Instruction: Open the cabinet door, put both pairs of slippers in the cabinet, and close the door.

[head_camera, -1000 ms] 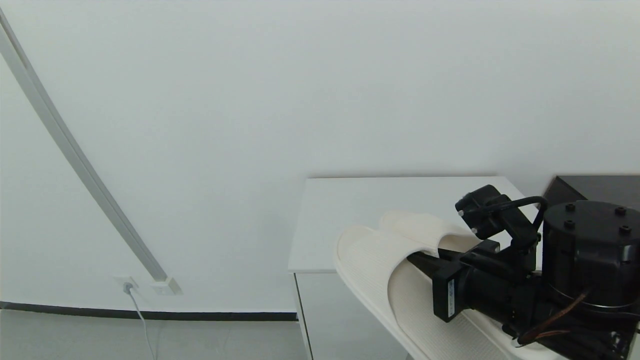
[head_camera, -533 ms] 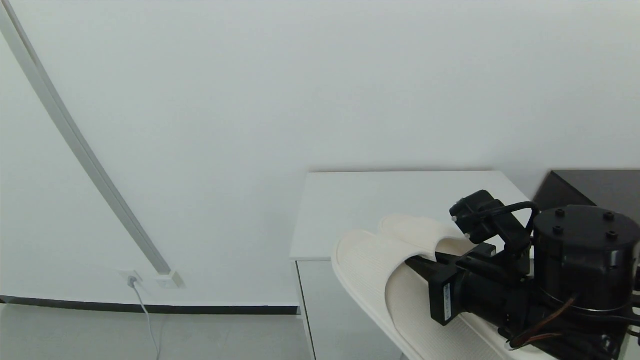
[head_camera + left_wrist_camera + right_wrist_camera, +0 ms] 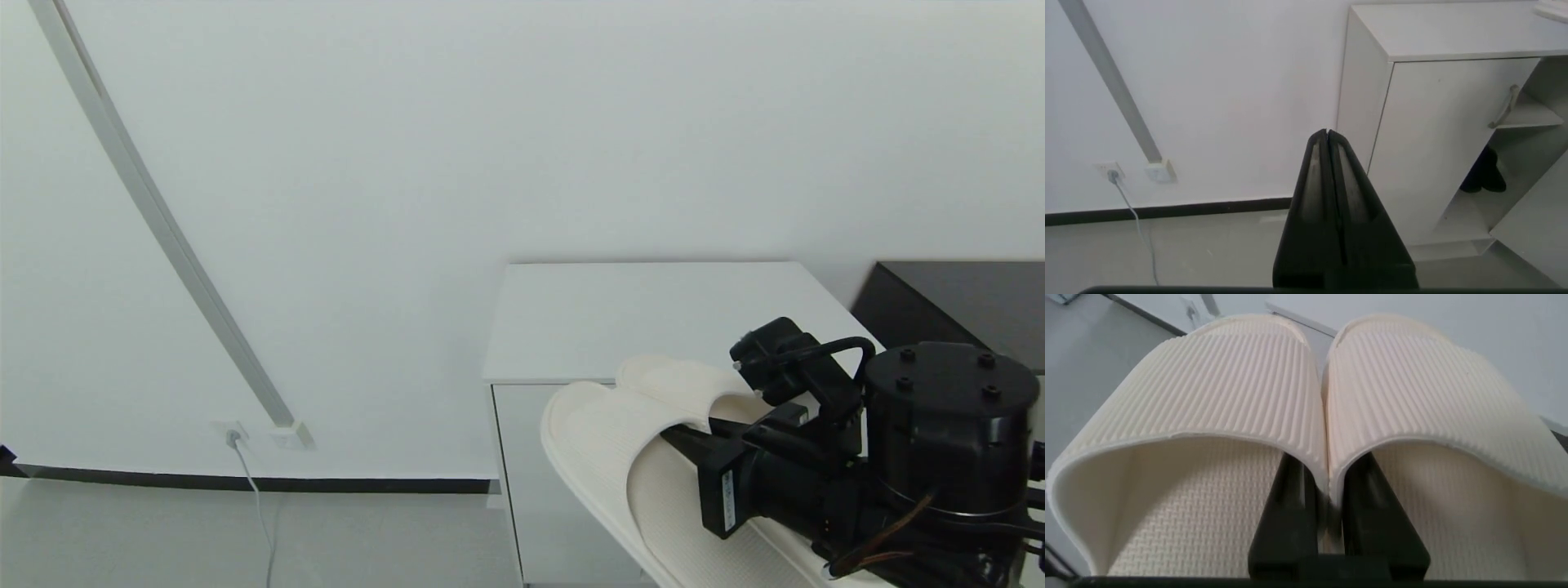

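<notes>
My right gripper (image 3: 686, 433) is at the lower right of the head view, shut on a pair of cream ribbed slippers (image 3: 608, 433). It holds them in front of the white cabinet (image 3: 645, 314). In the right wrist view its fingers (image 3: 1290, 498) reach into the two slippers (image 3: 1233, 392) and pinch their adjoining inner walls together. My left gripper (image 3: 1328, 143) is shut with nothing in it, out in front of the cabinet (image 3: 1437, 122). One cabinet door (image 3: 1535, 237) stands open. The open side shows shelves and a dark pair of shoes (image 3: 1486, 173).
A dark unit (image 3: 963, 294) stands right of the cabinet. On the wall to the left are a slanted grey conduit (image 3: 163, 220) and a socket with a hanging cable (image 3: 237, 437). Bare floor (image 3: 204, 539) lies left of the cabinet. The other cabinet door carries a handle (image 3: 1509, 102).
The whole head view has shifted, so the camera has moved: the cabinet now sits higher in the picture. My right gripper still holds the slippers the same way.
</notes>
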Robot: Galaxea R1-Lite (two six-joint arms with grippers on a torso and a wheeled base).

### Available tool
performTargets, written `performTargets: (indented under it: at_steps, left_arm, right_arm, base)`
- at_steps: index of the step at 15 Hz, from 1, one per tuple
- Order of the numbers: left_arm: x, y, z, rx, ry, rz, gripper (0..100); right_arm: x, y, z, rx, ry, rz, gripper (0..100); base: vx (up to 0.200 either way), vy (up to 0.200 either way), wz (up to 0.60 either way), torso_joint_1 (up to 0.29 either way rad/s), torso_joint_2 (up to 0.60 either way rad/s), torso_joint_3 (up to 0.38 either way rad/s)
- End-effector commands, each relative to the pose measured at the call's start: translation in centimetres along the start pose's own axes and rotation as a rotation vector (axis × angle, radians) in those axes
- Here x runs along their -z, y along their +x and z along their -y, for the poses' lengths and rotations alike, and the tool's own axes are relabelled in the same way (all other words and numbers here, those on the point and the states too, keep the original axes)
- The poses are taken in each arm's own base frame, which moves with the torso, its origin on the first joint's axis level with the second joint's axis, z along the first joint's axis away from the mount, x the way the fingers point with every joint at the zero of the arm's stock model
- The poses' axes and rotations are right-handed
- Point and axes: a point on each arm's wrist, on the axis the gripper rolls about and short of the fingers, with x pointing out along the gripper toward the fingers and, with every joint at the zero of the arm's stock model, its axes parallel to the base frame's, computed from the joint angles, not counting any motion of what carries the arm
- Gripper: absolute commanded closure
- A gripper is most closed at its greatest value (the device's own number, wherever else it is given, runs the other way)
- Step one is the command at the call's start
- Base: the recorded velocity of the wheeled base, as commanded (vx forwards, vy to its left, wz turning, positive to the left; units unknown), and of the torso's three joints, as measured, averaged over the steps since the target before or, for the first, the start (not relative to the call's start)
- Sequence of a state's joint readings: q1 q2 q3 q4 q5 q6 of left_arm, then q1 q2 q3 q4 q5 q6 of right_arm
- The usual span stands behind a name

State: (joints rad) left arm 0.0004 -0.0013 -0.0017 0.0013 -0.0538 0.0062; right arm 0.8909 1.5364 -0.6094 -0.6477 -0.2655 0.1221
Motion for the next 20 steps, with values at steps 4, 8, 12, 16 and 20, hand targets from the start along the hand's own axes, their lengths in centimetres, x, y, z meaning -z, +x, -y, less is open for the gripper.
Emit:
performTargets:
  at_steps: [4,8,12,16,20]
  left_arm:
    - [0.0,0.01,0.0,-0.001,0.0,-0.002,100]
    - [0.0,0.01,0.0,0.0,0.0,-0.002,100]
    - [0.0,0.01,0.0,-0.003,0.001,-0.002,100]
    - [0.0,0.01,0.01,0.005,0.006,-0.002,100]
    - [0.0,0.01,0.01,0.002,0.004,-0.002,100]
  right_arm:
    - [0.26,0.1,-0.13,-0.005,-0.005,-0.009,100]
    - [0.27,0.08,-0.21,-0.008,-0.007,-0.009,100]
    - [0.27,0.08,-0.2,-0.007,-0.009,-0.009,100]
    - [0.49,0.57,-0.31,-0.005,-0.012,-0.021,100]
    - [0.52,0.55,-0.3,-0.004,-0.009,-0.018,100]
  base:
    - [0.0,0.0,0.0,0.0,0.0,0.0]
    - [0.0,0.0,0.0,0.0,0.0,0.0]
    - [0.0,-0.1,0.0,-0.001,0.0,0.0]
    - [0.0,-0.2,0.0,0.006,0.0,0.002]
    - [0.0,-0.2,0.0,0.002,0.0,0.001]
